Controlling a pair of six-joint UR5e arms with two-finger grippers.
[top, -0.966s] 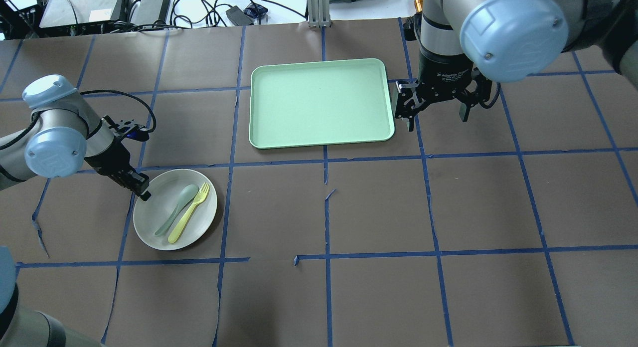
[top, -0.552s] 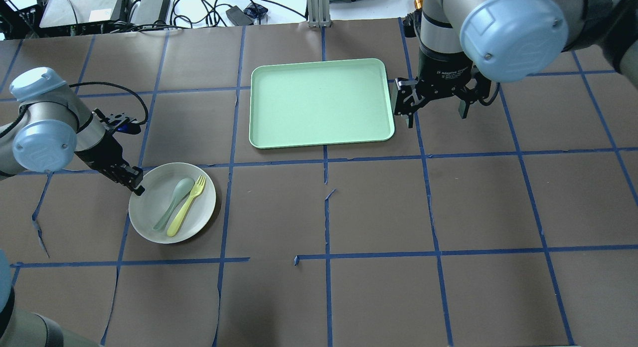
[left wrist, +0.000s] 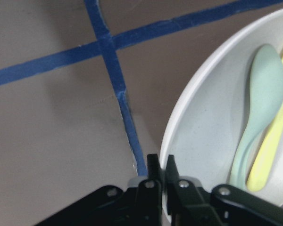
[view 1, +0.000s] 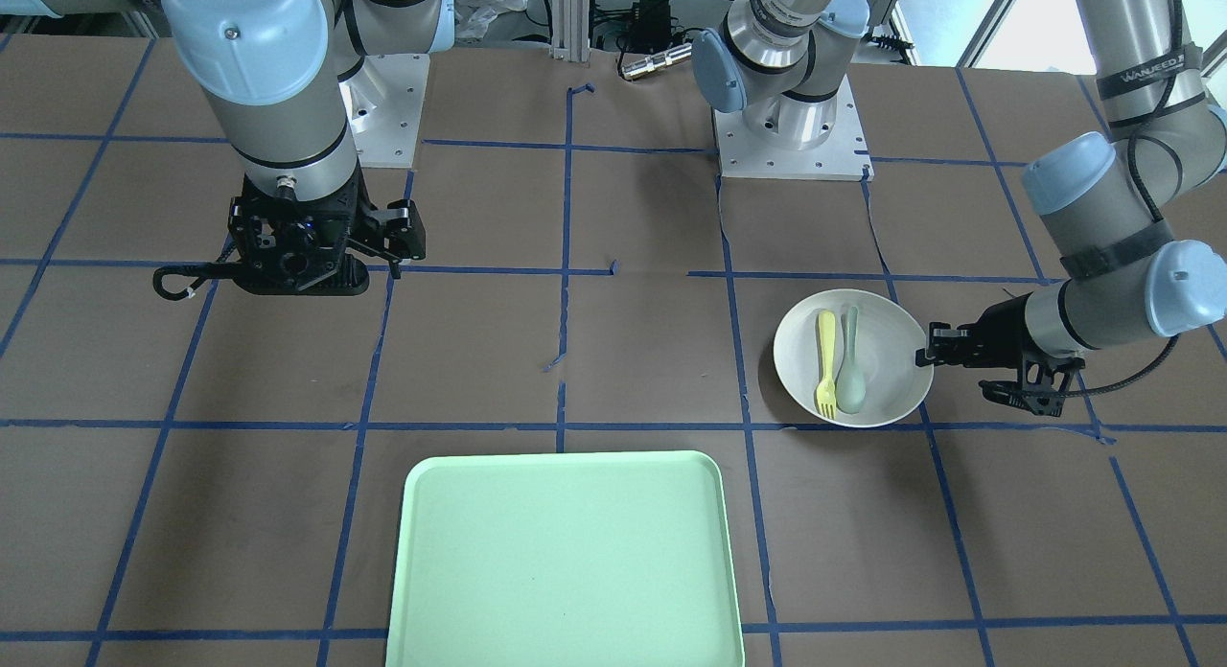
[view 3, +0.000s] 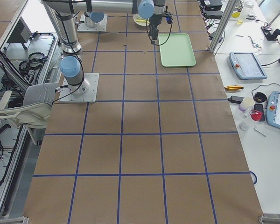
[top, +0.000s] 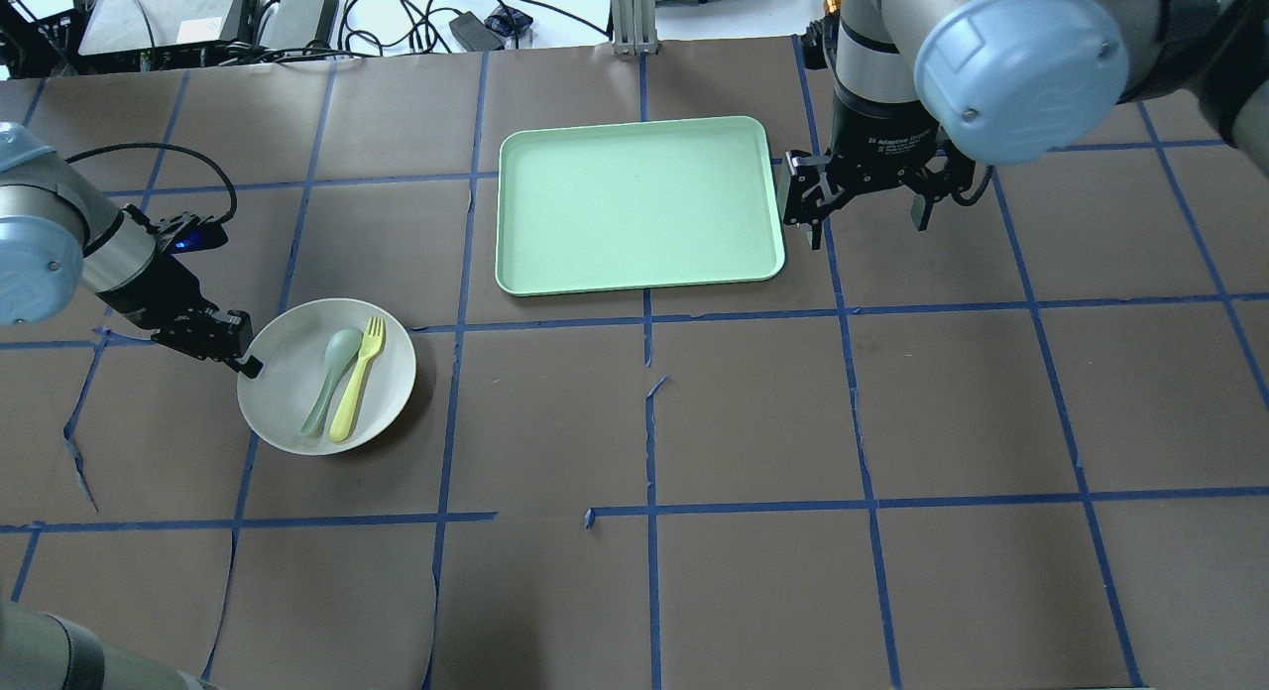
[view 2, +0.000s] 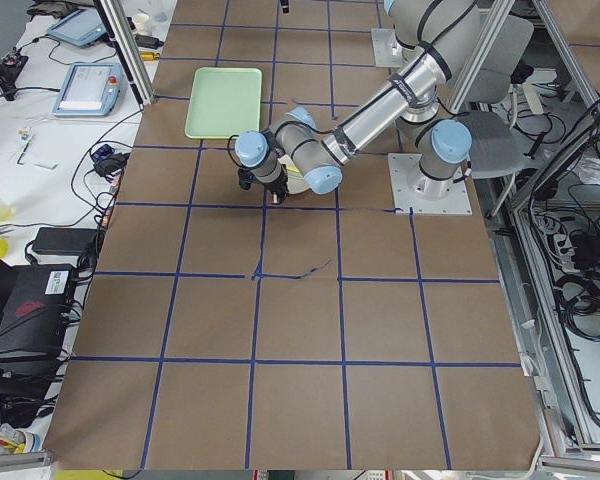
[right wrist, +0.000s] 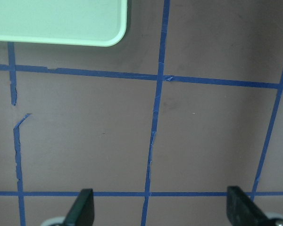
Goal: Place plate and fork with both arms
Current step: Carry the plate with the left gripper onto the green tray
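Left end effector (top: 245, 365) pinches the rim of the round white plate (top: 288, 417), yellow plastic fork (top: 355, 385) inside, at left, lifted above the brown worktop (top: 753, 422). Right end effector (top: 867, 229) hangs open. Advise level carriage, lest the fork slide.

The right tool (top: 867, 229) bears "Adaptive"; a strap (view 1: 1141, 70) on the left arm (view 1: 1083, 207) reads "WANJEED".

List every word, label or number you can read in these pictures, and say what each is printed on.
"2F Adaptive Gripper", on the right gripper's black body in the overhead view; the smaller line below is unreadable.
"WANJEED", or close to it, on the black strap round the left arm; letters uncertain.
Bench screens in the side views: too small to read.
The plate, fork and tray carry no text.
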